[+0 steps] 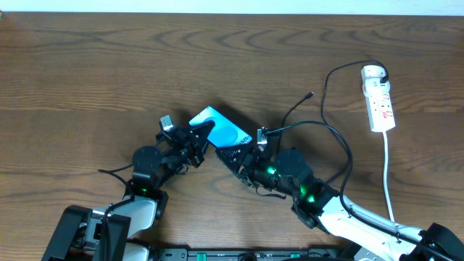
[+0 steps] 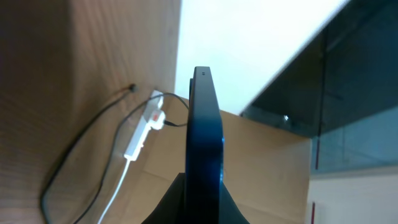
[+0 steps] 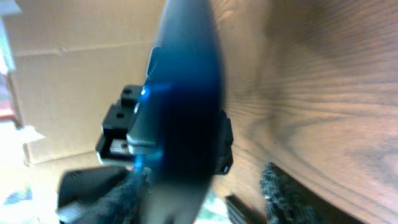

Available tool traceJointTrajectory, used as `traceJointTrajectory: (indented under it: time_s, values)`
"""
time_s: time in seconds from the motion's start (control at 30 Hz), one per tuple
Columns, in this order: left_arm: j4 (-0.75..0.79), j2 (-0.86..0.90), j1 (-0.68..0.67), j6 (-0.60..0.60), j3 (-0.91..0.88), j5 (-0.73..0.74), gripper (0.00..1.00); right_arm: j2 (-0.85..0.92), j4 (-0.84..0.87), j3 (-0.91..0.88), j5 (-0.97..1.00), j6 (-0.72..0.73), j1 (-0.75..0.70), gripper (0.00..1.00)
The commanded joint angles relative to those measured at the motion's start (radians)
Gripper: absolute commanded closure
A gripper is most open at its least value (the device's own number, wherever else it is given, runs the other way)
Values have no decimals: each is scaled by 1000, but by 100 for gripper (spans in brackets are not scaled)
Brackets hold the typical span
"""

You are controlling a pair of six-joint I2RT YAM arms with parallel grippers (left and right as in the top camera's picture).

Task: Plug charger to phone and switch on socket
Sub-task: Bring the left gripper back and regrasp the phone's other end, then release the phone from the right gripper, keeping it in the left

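Observation:
The phone has a cyan screen and is lifted on edge at the table's middle. My left gripper is shut on its left end. In the left wrist view the phone stands edge-on between the dark fingers. My right gripper is at the phone's other end with its jaws open. The phone lies between the padded fingers, with a gap on the right side. The charger, a black cable, ends in a plug tip lying on the table. The white socket lies at the far right.
A white cord runs from the socket toward the front edge, beside my right arm. Loops of black cable curve over the right arm's wrist. In the left wrist view the socket and cable tip lie beyond the phone.

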Motion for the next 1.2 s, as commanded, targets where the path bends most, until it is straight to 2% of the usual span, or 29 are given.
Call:
traceJointTrajectory:
  time_s: [0.0, 0.17, 0.23, 0.33, 0.4, 0.5, 0.57, 0.63, 0.7, 0.8, 0.9, 0.93, 1.03, 1.17]
  values:
    - [-14, -3, 3, -2, 18, -68, 92, -5, -12, -1, -20, -189, -18, 35]
    - [-14, -3, 3, -3, 23, -200, 93, -5, -18, -1, -21, -281, -68, 23]
    - [-23, -3, 3, -19, 32, -260, 92, -5, -25, -1, -21, -306, -91, 1]
    - [-93, -2, 3, -51, 84, -318, 92, -5, -26, -1, -21, -307, -126, 1]
    - [-205, -1, 3, -49, 164, -324, 93, -5, -33, -1, -21, -307, -139, 1]
    - [-360, 8, 3, 5, 290, -294, 93, -5, -90, -1, -20, -307, -139, 1]
    - [-435, 20, 9, 43, 373, -256, 93, -5, -165, -1, 53, -306, -139, 1]
    - [-498, 38, 24, 79, 451, -175, 93, -5, -211, -1, 126, -307, -139, 1]
    - [-557, 55, 46, 105, 507, -66, 92, -5, -274, -1, 206, -331, -143, 9]
    - [-651, 69, 87, 156, 544, 115, 92, -6, -288, -1, 206, -511, -161, 20]
    - [-757, 70, 129, 242, 544, 270, 93, -32, -302, 2, 183, -595, -179, 20]
    - [-816, 70, 150, 327, 544, 352, 93, -62, -373, 21, 184, -594, -198, 20]
    - [-876, 70, 163, 432, 543, 448, 93, -109, -615, 117, 190, -620, -243, 24]
    - [-939, 70, 157, 552, 543, 480, 93, -95, -1042, 347, 338, -690, -286, 24]
